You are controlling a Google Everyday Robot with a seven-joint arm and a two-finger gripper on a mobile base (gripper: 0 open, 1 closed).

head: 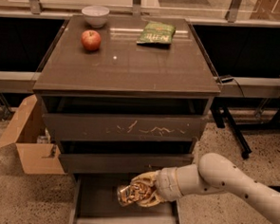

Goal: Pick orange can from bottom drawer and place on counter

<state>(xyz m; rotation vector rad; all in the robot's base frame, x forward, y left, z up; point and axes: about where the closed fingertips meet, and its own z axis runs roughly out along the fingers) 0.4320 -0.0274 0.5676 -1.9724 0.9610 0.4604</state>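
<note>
The bottom drawer (96, 211) is pulled open below the cabinet. My gripper (142, 192) reaches in from the right and is shut on the orange can (131, 193), a mottled golden can held on its side above the open drawer. The counter (133, 61) is the glossy brown top of the cabinet, well above the gripper. My white arm (221, 178) stretches off to the lower right.
On the counter stand a red apple (91, 39), a white bowl (95, 15) and a green snack bag (156, 33). An open cardboard box (29, 140) sits on the floor left of the cabinet. A black stand leg (233, 134) is on the right.
</note>
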